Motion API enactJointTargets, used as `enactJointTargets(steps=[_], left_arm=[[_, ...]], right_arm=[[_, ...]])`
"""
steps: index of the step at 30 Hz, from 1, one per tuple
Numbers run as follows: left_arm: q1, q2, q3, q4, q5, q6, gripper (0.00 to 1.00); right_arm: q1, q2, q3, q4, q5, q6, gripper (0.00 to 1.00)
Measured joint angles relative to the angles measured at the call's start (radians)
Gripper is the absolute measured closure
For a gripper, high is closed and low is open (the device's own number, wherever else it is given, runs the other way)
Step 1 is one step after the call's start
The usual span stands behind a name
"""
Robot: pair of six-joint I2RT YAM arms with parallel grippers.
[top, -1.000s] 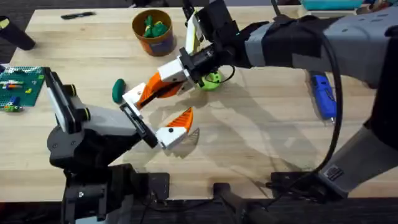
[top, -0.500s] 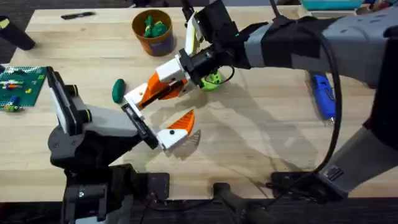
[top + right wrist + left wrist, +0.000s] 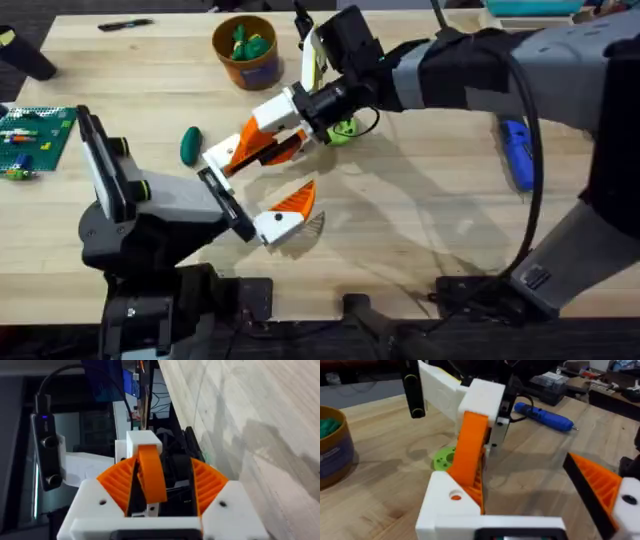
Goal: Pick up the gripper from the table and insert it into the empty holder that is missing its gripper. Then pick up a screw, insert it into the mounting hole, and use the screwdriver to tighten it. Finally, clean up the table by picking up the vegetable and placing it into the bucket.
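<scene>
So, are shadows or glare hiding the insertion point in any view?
Overhead: soft arm shadows lie on the table beside the right gripper, not over the joint, and the right arm looms dark. Left wrist: the gripper is evenly lit with no glare, and the screwdriver reads clearly. Right wrist: the background is dim, but the gripper between the jaws is lit.
</scene>
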Motion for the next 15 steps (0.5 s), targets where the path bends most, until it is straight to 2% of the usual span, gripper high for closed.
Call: enactJointTargets(steps=[9, 15], left_arm=[[-0.010, -0.001, 0.000, -0.002, 0.027, 0.018, 0.015], [-0.020, -0.001, 0.000, -0.005, 0.063, 0.018, 0.014]], right_arm=[[-0.024, 0.005, -0.008, -0.004, -0.056, -0.019, 0.384], [-0.070, 0.005, -0.008, 0.000, -0.081, -0.026, 0.357]])
